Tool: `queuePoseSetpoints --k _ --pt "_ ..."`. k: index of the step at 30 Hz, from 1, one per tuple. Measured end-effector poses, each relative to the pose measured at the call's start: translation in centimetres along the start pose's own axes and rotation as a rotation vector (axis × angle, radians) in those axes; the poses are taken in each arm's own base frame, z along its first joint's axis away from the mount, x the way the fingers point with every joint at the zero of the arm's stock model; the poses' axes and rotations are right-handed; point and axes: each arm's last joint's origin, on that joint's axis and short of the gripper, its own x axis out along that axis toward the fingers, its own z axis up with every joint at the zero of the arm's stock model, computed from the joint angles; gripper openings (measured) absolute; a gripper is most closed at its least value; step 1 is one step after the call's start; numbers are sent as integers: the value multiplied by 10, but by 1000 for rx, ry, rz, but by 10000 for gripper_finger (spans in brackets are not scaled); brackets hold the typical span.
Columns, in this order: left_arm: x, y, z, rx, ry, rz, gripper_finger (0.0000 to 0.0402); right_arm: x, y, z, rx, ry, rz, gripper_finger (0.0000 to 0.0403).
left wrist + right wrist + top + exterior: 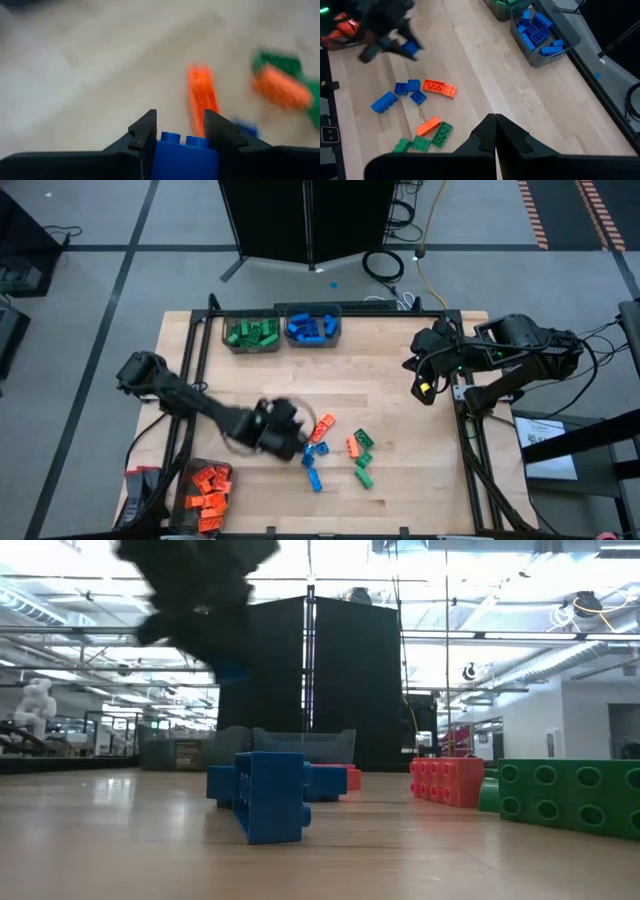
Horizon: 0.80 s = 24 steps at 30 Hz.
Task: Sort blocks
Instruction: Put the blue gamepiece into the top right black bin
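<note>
At the near edge of the table point(400, 500), on the left, a bin of orange bricks point(206, 490) is seen, with bare wood between it and the loose bricks.

Just beyond it, the left gripper point(180, 131) is raised above the table near the middle, its fingers part-closed on a blue brick point(184, 156) whose studs show between them. In the right wrist view the same blue brick point(410, 48) is seen clear of the wood.

Beside that gripper a loose cluster lies on the table: an orange brick point(323, 427), blue bricks point(315, 463), a second orange brick point(354, 447) and green bricks point(363, 460). In the low view a blue brick point(262, 792) is nearest, with a green one point(568, 797) at the right.

Open wood is left between the cluster and the far edge.

At the far edge, a bin of green bricks point(251, 332) and a bin of blue bricks point(312, 327) are set side by side, touching.

The right gripper point(495, 125) is held at the table's right side, far half, fingers shut together on nothing.
</note>
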Motion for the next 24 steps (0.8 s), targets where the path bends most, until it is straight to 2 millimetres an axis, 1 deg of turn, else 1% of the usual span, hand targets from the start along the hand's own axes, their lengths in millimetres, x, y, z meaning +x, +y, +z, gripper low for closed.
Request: queuePoseSetpoints --k 2,5,9,12,15,20,22,24 --pt "8 11 24 11 -40 33 124 0 0 0 3 -4 2 0" --pt "27 27 61 37 -95 67 124 0 0 0 11 -4 2 0" --pt "51 50 112 62 -193 51 124 0 0 0 37 -4 2 0" --pt "68 72 145 46 -274 45 124 0 0 0 53 -4 2 0" --pt "79 102 173 -10 -334 72 124 0 0 0 62 -4 2 0" --pt "91 151 202 -96 -369 151 124 0 0 1 64 -10 0 0" --pt "97 167 209 -131 -377 160 124 0 1 1 66 -16 2 0" --pt "106 180 212 -151 -349 143 124 0 1 2 69 -23 5 0"
